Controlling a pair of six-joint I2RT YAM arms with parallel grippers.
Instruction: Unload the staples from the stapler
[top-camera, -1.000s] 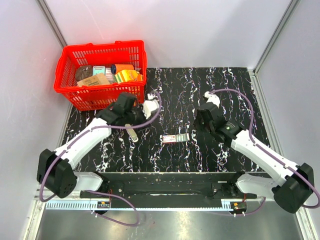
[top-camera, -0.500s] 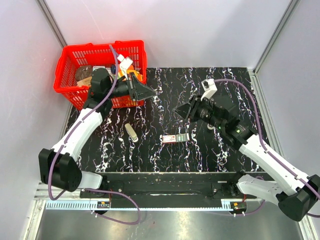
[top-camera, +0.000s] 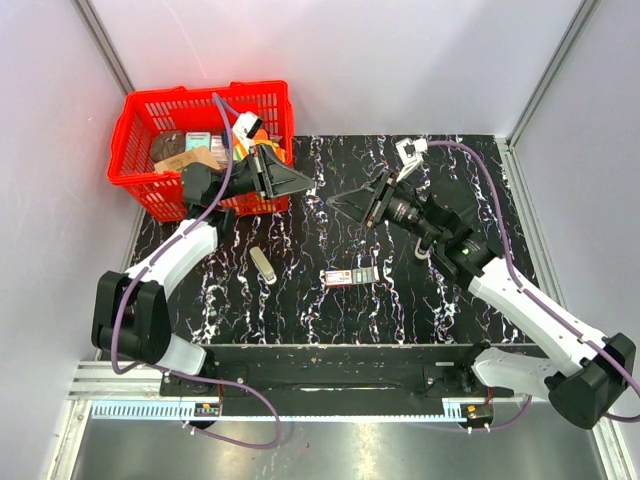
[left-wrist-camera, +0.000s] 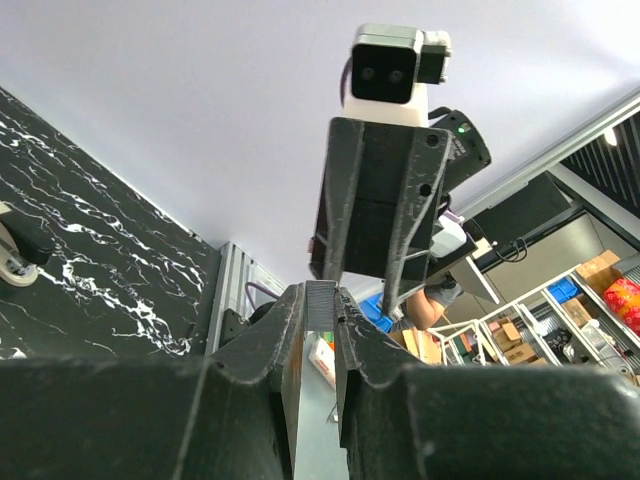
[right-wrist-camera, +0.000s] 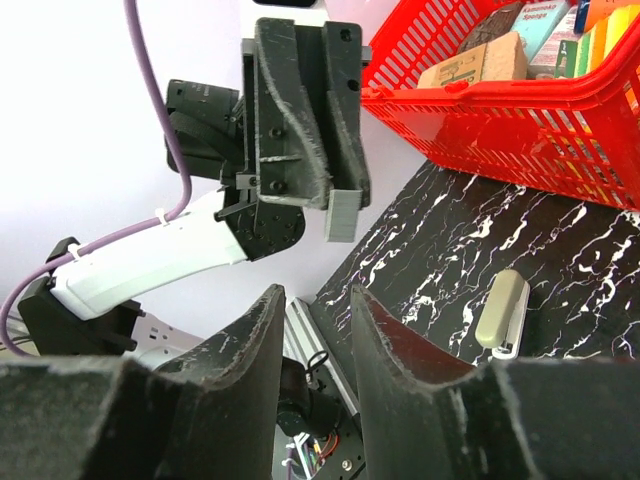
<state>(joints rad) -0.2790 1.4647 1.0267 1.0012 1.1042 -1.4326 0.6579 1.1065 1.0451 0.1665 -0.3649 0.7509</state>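
Raised now, left hand (top-camera: 306, 187) faces right hand (top-camera: 338, 203); left pinches staples (right-wrist-camera: 340, 213).

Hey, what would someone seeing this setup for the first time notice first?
The left tool and right tool hang above the black marbled table, pointing at each other nearly tip to tip. The left tool pinches a grey staple strip, while the right one's jaws stand apart and empty. At the table's far left corner sits a red basket full of packages.

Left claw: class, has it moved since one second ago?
Yes. The left claw, gripping a staple strip, has swung toward the back, ending beside the red basket's near right corner.
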